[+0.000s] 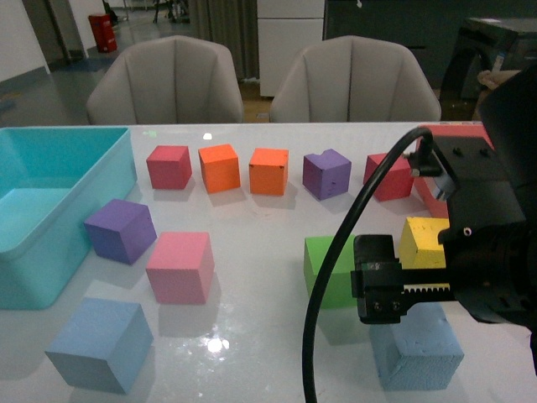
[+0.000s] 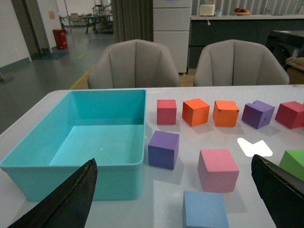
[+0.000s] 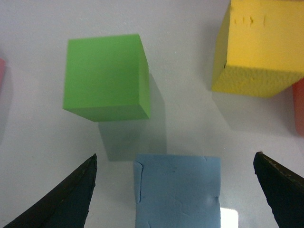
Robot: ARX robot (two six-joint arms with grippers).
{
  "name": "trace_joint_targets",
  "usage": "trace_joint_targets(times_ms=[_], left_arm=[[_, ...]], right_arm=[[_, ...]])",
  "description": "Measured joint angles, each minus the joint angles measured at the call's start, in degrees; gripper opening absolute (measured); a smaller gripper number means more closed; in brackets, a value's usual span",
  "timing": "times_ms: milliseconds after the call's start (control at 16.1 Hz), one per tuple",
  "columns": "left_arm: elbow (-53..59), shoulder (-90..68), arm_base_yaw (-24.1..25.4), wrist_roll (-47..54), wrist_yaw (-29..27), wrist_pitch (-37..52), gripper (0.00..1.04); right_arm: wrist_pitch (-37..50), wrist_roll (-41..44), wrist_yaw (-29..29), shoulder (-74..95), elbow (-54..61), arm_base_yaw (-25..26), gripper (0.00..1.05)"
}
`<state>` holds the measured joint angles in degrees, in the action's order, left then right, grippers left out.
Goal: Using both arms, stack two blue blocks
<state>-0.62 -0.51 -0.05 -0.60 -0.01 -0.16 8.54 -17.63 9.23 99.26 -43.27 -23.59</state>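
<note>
Right arm point(image 1: 495, 252): black bulk filling the right edge of the front view, with a black cable point(image 1: 336, 277) looping up beside it.
First blue block point(image 1: 417, 357): lower right of the front view, resting on the white bench point(image 1: 260, 243) and partly hidden under the right arm.
Right fingers point(image 3: 71, 199): spread wide and gripping nothing; in the right wrist view the first blue block lies between the two tips, clear of both.
Green block point(image 1: 323, 264): just behind the first blue block, with a yellow block point(image 1: 424, 243) to its right.
Second blue block point(image 1: 99, 344): lower left of the front view, flat on the bench, just in front of the teal bin point(image 1: 33, 277) and well apart from the first.
Left fingers point(image 2: 66, 204): wide apart and holding nothing; in the left wrist view the second blue block shows at the bottom of the frame between them.
Pink block point(image 1: 179, 267): centre left, beside a purple block point(image 1: 120, 229).
Back row: red, orange, orange, purple and red blocks across the upper middle.
</note>
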Motion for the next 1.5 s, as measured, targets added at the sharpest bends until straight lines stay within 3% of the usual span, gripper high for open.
trace_joint_targets(times_ms=[249, 872, 1184, 1495], left_arm=[[0.0, 0.0, 0.0, 0.0, 0.0, 0.0, 0.98], [0.0, 0.0, 0.0, 0.0, 0.0, 0.0, 0.98], [0.0, 0.0, 0.0, 0.0, 0.0, 0.0, 0.98], [0.0, 0.0, 0.0, 0.0, 0.0, 0.0, 0.98]], right_arm=[[2.4, -4.9, -1.3, 3.8, 1.7, 0.0, 0.98], [8.0, -5.5, -2.2, 10.6, 3.1, -0.5, 0.98], [6.6, -5.0, -1.6, 6.8, 5.6, -0.4, 0.52], [-1.5, -2.9, -1.6, -8.3, 1.6, -0.4, 0.44]])
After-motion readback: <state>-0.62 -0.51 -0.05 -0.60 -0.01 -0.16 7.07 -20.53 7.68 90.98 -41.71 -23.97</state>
